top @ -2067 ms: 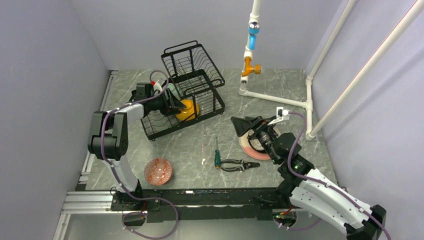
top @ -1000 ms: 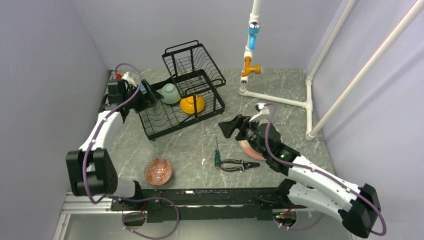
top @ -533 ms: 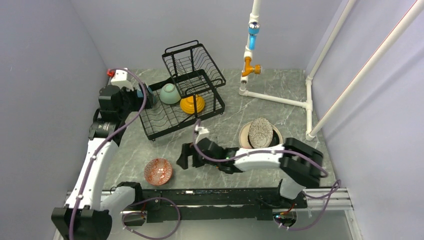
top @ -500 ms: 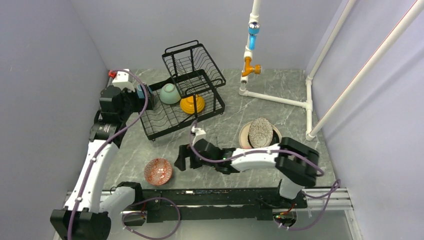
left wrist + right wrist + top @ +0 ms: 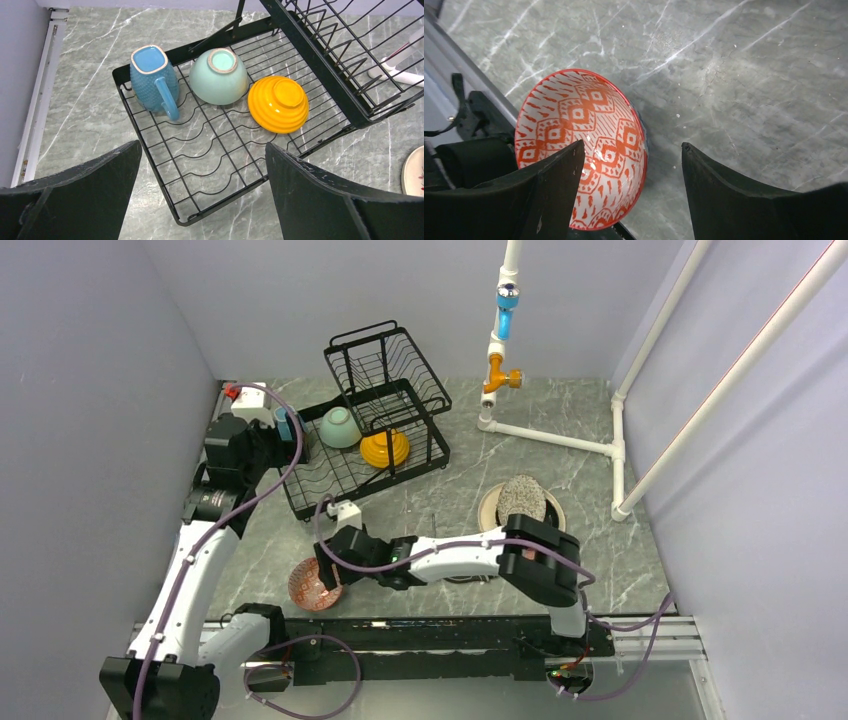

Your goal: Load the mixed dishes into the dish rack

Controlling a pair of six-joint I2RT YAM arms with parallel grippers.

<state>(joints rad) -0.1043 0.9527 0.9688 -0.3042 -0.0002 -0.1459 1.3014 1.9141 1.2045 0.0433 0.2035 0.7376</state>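
Dish rack (image 5: 330, 478) sits far left on the surface (image 5: 450, 420), holding mug (image 5: 152, 77), mint-green bowl (image 5: 218, 75) and orange bowl (image 5: 278, 102). Left claw (image 5: 202, 150) hovers spread above it. Right claw (image 5: 631, 147), spread, has shifted left from mid-surface and now straddles the rim of the red-patterned bowl (image 5: 574, 125) near the front edge.

dish rack (image 5: 312, 61): black wire | orange bowl (image 5: 278, 103): glossy | table (image 5: 90, 100): smooth marbled

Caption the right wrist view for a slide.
Open right gripper hovers over a red-patterned bowl on the marble table.
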